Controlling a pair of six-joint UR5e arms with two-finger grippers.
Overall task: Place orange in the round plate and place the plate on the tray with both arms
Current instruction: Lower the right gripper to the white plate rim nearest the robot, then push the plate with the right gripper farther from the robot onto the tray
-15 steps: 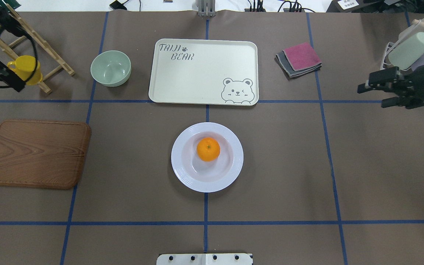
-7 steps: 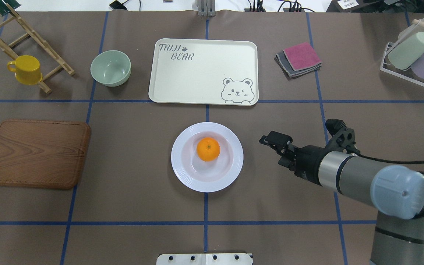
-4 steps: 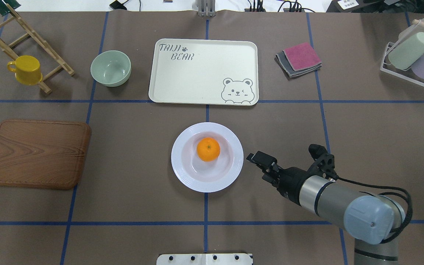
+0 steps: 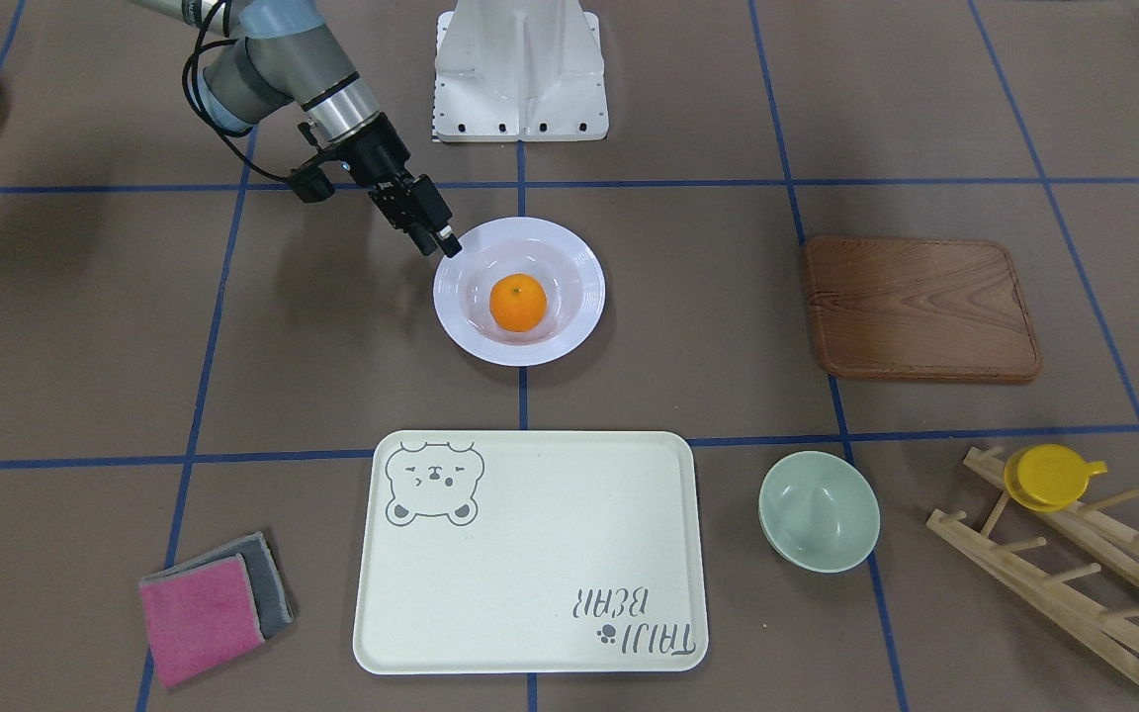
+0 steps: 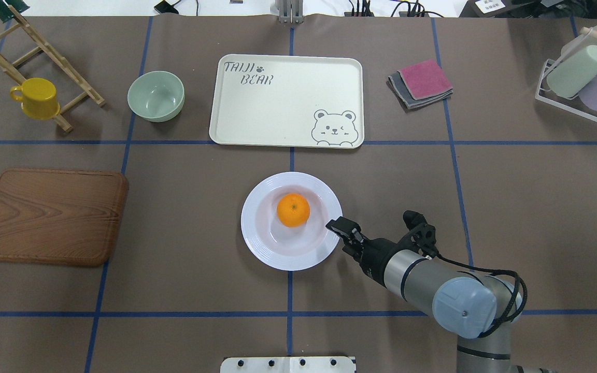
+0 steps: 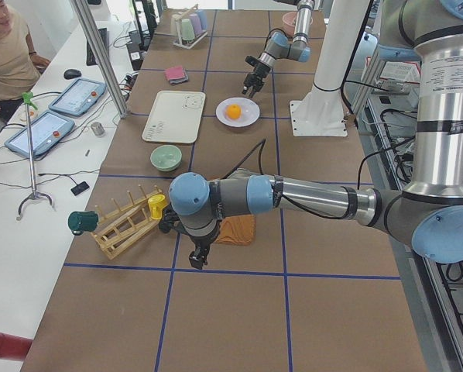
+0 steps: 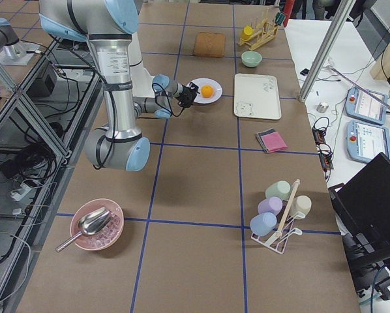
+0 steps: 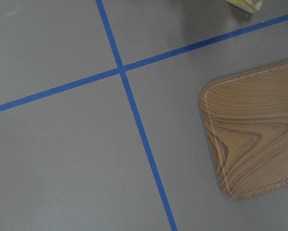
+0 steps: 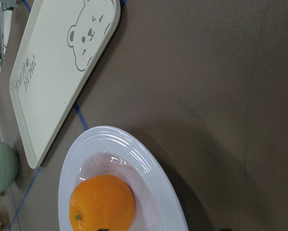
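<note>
Brown paper crossed with blue tape lines covers the bench (image 5: 174,248). The round plate (image 5: 257,248) sits at its middle, on the robot's side of the tray (image 5: 278,109) and apart from it, with the orange (image 5: 293,210) already resting in its well. I judge the plate stiff, glossy and probably slippery, breakable if dropped, and the fruit free to roll if it tips. The wide ridged rim is the place to take hold, on opposite sides, one arm each, keeping it level. The right pincer (image 5: 333,228) is at the rim on the robot's right. Its wrist view shows two dark tips set apart at the bottom margin with the rim between them, so it looks spread and grasps nothing yet; whether it touches the rim I cannot tell. The left pincer (image 6: 194,260) hangs high beside the wooden board (image 8: 255,134), well apart from the plate, and I cannot tell whether it is released or clenched.
</note>
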